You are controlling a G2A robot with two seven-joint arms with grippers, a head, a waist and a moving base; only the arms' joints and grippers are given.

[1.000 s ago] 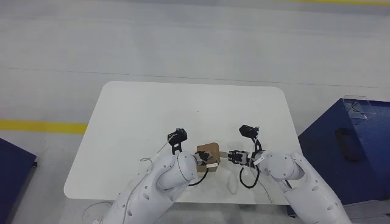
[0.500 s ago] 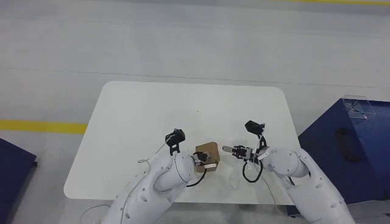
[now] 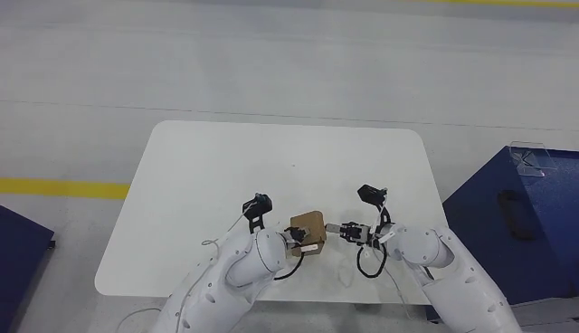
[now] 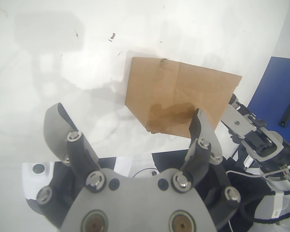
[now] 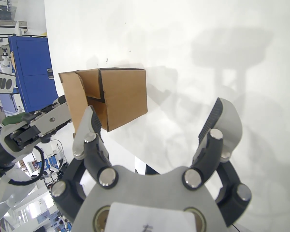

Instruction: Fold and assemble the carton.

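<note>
Table (image 3: 271,161), white; carton (image 3: 308,223) lower centre of frame, near its lower edge, between my grippers, end flaps (image 5: 96,92) not yet flush. My left gripper (image 4: 126,114) spread wide, one finger (image 4: 203,131) at the carton's wall; my right gripper (image 5: 155,108) wide too, holding nothing. Risk: lopsided push skids the loose carton off that edge or buckles a flap. Bare room lies toward upper frame.
</note>
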